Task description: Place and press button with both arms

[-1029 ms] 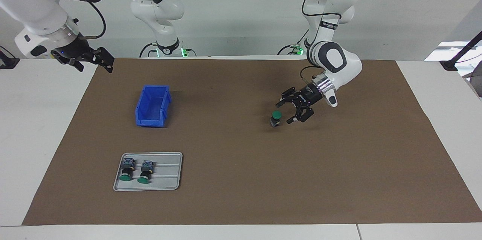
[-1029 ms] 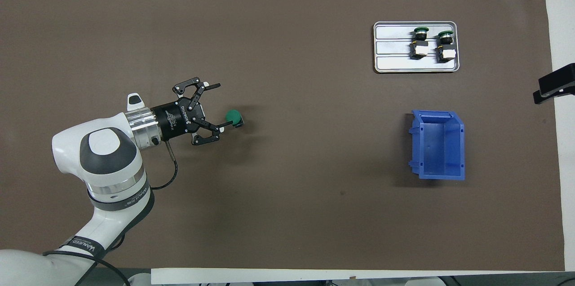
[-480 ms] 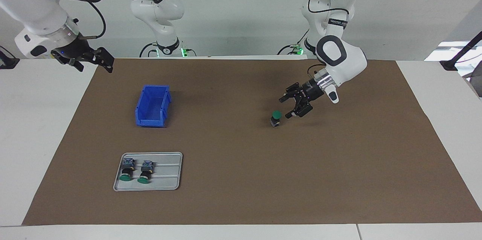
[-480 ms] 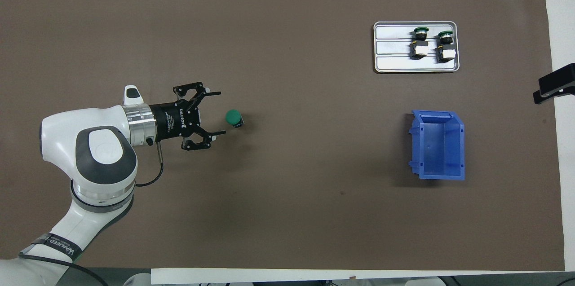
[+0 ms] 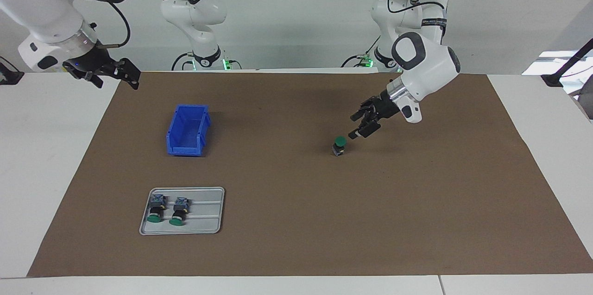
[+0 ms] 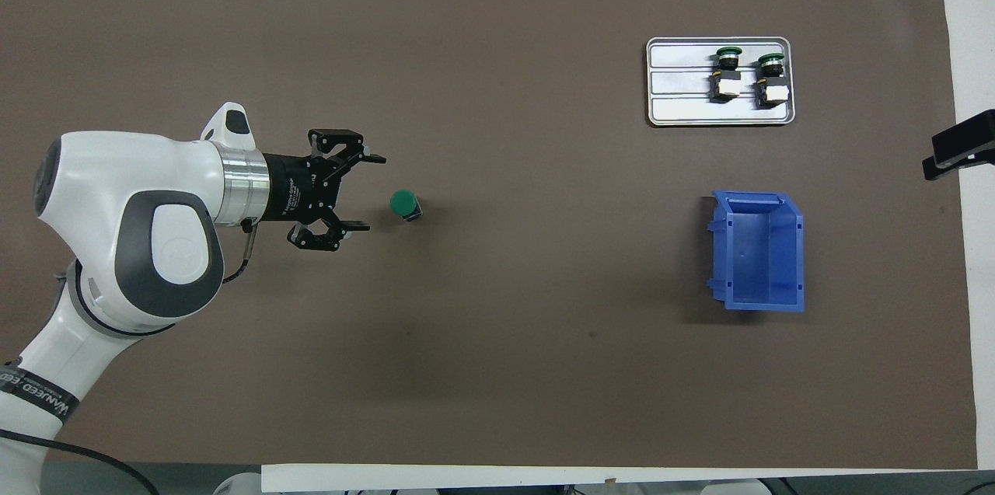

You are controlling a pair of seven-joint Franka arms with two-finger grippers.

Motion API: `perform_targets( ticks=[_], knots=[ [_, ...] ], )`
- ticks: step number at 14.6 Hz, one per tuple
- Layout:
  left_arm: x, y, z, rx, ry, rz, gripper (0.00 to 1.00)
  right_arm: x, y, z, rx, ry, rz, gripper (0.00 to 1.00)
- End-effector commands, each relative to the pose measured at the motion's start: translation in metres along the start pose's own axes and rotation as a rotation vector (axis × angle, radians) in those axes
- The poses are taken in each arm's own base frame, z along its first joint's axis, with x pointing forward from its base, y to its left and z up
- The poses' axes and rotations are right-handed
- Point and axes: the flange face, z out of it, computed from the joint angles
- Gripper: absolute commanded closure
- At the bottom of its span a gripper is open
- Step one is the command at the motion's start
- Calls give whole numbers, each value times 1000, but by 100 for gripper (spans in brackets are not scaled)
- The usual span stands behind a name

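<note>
A green-capped button (image 5: 339, 145) (image 6: 405, 204) stands upright on the brown mat, cap up, touched by nothing. My left gripper (image 5: 356, 127) (image 6: 375, 193) hangs open in the air just beside it, toward the left arm's end of the table, fingers pointing at the button with a small gap between. Over the mat's edge at the right arm's end, my right gripper (image 5: 116, 76) (image 6: 953, 152) waits, open and empty. Two more buttons (image 5: 155, 209) (image 6: 727, 74) lie on their sides in a grey tray (image 5: 206, 211) (image 6: 676, 83).
A blue bin (image 5: 187, 130) (image 6: 758, 250) sits open on the mat toward the right arm's end, nearer to the robots than the tray. The brown mat (image 5: 296, 221) covers most of the white table.
My left gripper has drawn back from the button toward the left arm's end and lifted, its wrist turning. The button stays standing in place. The right arm has not moved.
</note>
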Motion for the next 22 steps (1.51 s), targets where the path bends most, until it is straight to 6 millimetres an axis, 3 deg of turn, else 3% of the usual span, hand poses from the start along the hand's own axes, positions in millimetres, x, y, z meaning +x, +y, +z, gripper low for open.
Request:
perform_targets(
  ticks=[1,4,6,8,9,12,15,22],
  knots=[
    [-7,12,-8,85,118,150,0,-8,2,1,-2,6,-19,1],
    [-16,14,-4,145,190,256,1,-8,1,1,-1,6,-19,1],
    [-28,19,-2,158,203,294,29,-8,2,1,-2,6,-19,1],
    [-31,23,-1,215,192,321,67,-8,1,1,-1,6,-19,1],
    [-43,33,-5,249,231,392,77,-8,2,1,-2,6,-19,1],
    [-60,52,16,309,253,471,90,-8,1,1,-1,6,-19,1],
    [-61,41,31,383,291,566,98,-8,1,1,-1,6,-19,1],
    [-58,41,50,370,313,644,100,-8,1,1,-1,6,-19,1]
  ],
)
